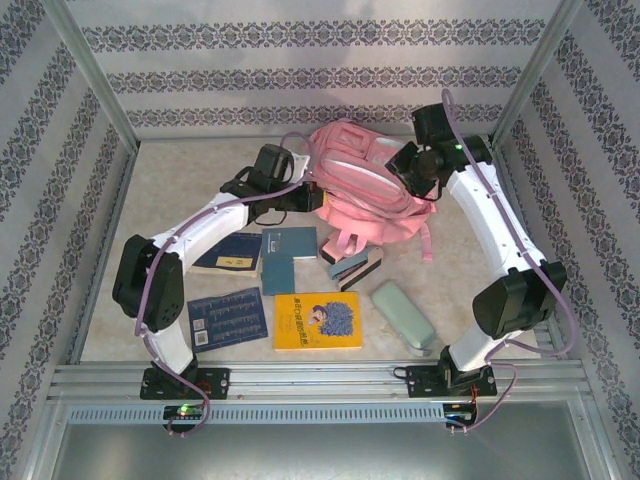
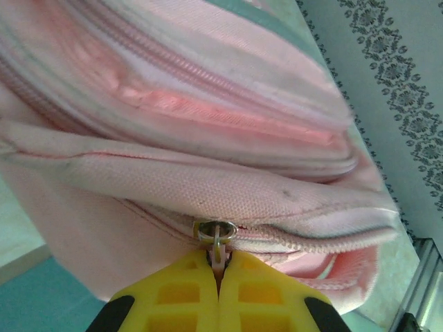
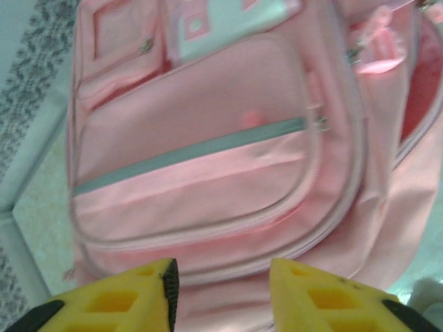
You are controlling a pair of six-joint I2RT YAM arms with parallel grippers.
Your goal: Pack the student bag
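Yellow fingertips of the left gripper (image 2: 220, 266) sit pressed together at 6 o'clock in the left wrist view, pinching the small metal zipper pull (image 2: 217, 241) that hangs from its slider directly at 12 o'clock from them. From that slider the zip track runs along a seam of the student bag (image 2: 228, 187) toward 3 o'clock, dipping slightly toward 4. The opening therefore lies crosswise to the fingers, and I judge a pull must travel sideways along that line rather than away from the fabric. The right gripper (image 3: 220, 290) hovers with its jaws apart and nothing between them, the bag's front pocket (image 3: 201, 138) spread at 12 o'clock from it. From above, the bag rests at the far middle of the table (image 1: 170, 170), at 3 o'clock from the left gripper and 9 o'clock from the right. A yellow book (image 1: 317, 320) and a pencil case (image 1: 402, 315) lie at 6 o'clock from the bag, not yet packed.
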